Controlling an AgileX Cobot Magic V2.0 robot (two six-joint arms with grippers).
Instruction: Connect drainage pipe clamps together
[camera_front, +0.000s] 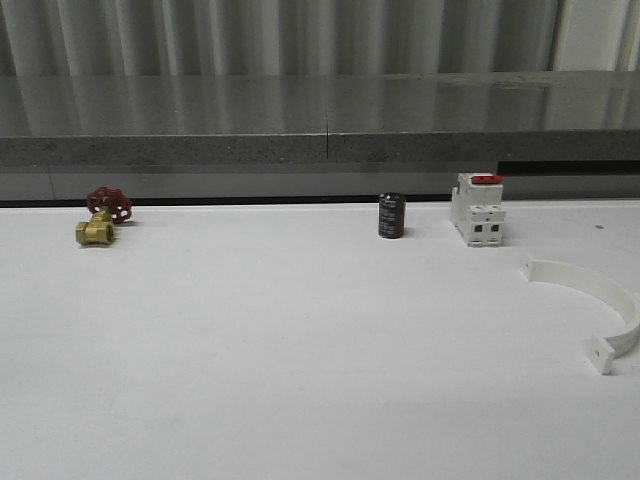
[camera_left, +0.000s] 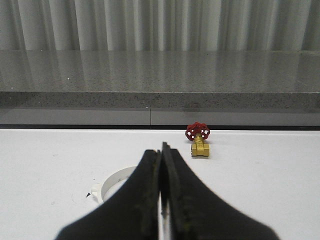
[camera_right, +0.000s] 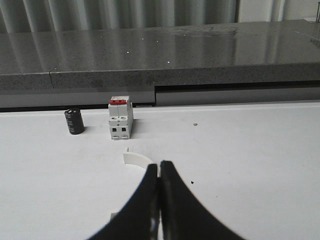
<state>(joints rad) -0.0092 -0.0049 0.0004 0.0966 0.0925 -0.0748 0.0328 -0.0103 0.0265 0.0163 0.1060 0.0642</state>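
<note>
In the front view we see a white table (camera_front: 300, 350) with one drainage pipe clamp (camera_front: 600, 300) lying flat at the right edge of the frame, below and to the right of a white breaker with a red switch (camera_front: 477, 208). The half-ring opens toward the lower left; one end tab sits at its upper left, the other at its lower right, and the outer curve is nearly cut off by the frame's right border. A small dark cylinder (camera_front: 391, 216) stands just left of the breaker, and a brass valve with a red handwheel (camera_front: 100, 217) rests at the far left, well apart from the rest.

In the left wrist view we find the left gripper (camera_left: 161, 170) with its two black fingers pressed together, nothing between them as far as we can make out. Behind the fingers, in the lower left of that frame, a second clamp half (camera_left: 114, 184) peeks out: only a short white arc and one tab show, the rest hidden by the fingers. The valve sits right of centre, near the table's back edge.

In the right wrist view the right gripper (camera_right: 159, 175) likewise has its fingers closed against each other, holding nothing we can see. A pale arc of the clamp shows just above the fingertips, and a faint bit of its other end at the lower left of the fingers; the middle is covered. The breaker and the cylinder stand beyond it.
</note>
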